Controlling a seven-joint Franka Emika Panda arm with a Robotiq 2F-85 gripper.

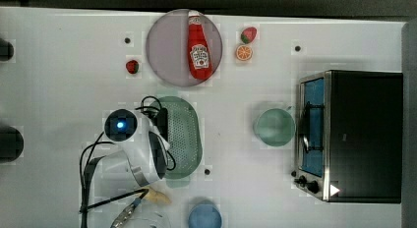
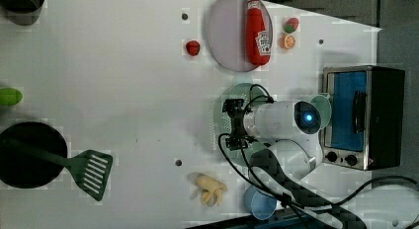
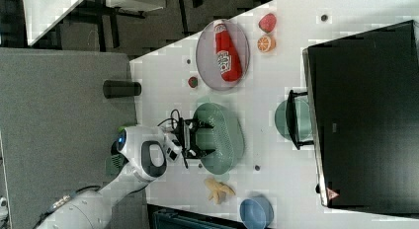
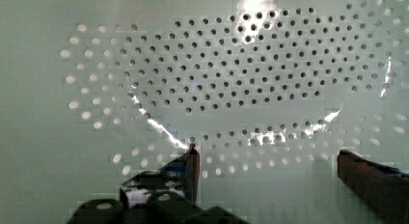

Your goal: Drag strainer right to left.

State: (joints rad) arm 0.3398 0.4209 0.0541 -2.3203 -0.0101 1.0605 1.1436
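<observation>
Wrist view caption: the gripper [image 4: 265, 171] is seen lowered inside the strainer [image 4: 231, 74], its fingers spread apart with nothing pinched between them.

From above, the strainer [image 1: 184, 134] is found directly under the gripper, which is held over the basin's side away from the toaster oven [image 1: 351, 134]. A green bowl [image 1: 274, 127] sits between strainer and oven (well clear of the arm), and a ketchup bottle [image 1: 199, 48] lies on the plate [image 1: 162, 46] beyond. The dragging is judged already begun: the fingers appear placed inside, and the sideways pull is under way.
</observation>
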